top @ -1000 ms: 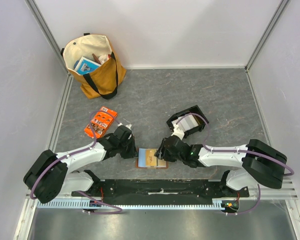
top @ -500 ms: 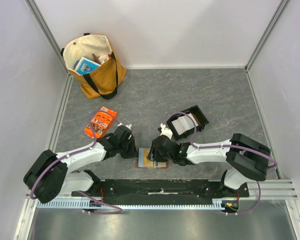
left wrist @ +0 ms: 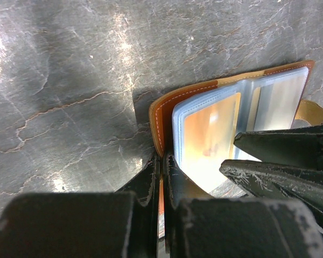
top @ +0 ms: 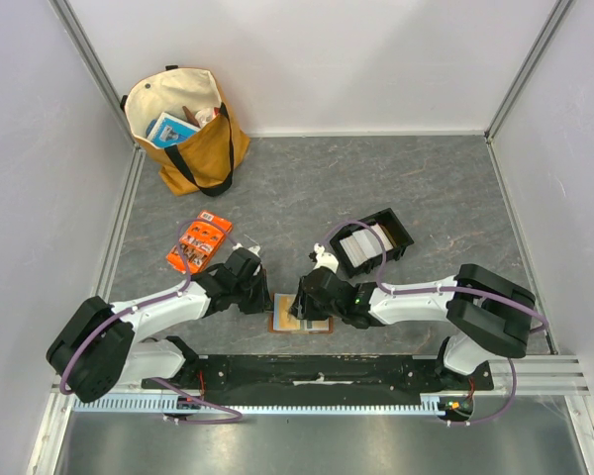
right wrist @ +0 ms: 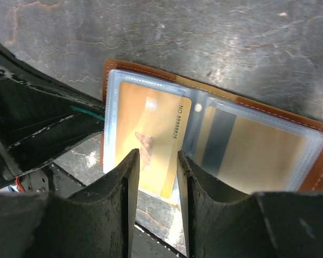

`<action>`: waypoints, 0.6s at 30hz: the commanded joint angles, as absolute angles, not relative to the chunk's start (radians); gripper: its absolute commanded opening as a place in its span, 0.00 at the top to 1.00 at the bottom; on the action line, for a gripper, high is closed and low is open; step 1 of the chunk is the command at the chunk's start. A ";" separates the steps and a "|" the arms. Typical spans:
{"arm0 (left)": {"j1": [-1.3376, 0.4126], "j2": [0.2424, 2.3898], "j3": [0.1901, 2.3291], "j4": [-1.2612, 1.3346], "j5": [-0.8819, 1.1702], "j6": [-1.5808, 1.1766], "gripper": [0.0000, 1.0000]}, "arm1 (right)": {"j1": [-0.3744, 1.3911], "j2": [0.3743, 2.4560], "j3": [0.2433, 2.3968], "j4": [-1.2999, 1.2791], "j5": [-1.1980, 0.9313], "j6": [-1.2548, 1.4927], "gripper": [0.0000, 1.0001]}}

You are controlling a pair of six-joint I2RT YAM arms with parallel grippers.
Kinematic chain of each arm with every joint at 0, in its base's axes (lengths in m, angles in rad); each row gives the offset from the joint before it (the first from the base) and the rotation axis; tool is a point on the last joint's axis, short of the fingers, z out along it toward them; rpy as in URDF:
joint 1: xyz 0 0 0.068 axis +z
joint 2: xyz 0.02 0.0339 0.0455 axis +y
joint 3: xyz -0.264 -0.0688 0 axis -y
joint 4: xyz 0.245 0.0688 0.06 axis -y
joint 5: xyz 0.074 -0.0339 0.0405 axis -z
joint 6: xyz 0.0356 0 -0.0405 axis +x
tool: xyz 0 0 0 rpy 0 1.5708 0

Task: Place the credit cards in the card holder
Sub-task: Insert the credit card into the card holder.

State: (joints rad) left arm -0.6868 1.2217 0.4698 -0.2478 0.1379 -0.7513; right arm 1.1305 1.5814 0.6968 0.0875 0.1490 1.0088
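Right now the card holder [top: 279, 318] is lying open close to the near edge of the table [top: 297, 188], just ahead of the arm bases. Both grippers are crowding it from either side, leaving little room there, while the grey surface behind is running open up to the tote bag [top: 188, 134] in the far left corner. The left gripper [top: 260, 294] is clamping the holder's left leather cover, its fingers [left wrist: 151, 180] pinching tight on the brown edge in the left wrist view. The right gripper [top: 307, 302] is hovering over the clear sleeves [right wrist: 247, 145] with its jaws standing partly apart, grasping nothing. Its wrist view is showing a gold credit card [right wrist: 151, 126] on or in the left sleeve, which of the two I cannot tell, a detail hidden from above. Only the top view is showing the black tray [top: 403, 236] of further cards [top: 361, 242] behind the right arm and the orange packet [top: 199, 240] beside the left arm.
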 commanded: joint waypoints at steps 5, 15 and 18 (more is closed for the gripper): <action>-0.686 1.218 0.463 -0.258 0.115 -0.755 0.98 | 1.140 1.603 0.689 0.219 0.072 0.989 0.60; -0.686 1.213 0.459 -0.258 0.117 -0.758 0.98 | 1.138 1.582 0.677 0.255 0.072 0.983 0.66; -0.686 1.209 0.457 -0.259 0.115 -0.758 0.98 | 1.138 1.557 0.663 0.256 0.092 0.980 0.66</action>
State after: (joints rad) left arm -0.6857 1.2152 0.4690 -0.2569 0.1345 -0.7509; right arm 1.1294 1.6009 0.6735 0.1715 0.1139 0.9829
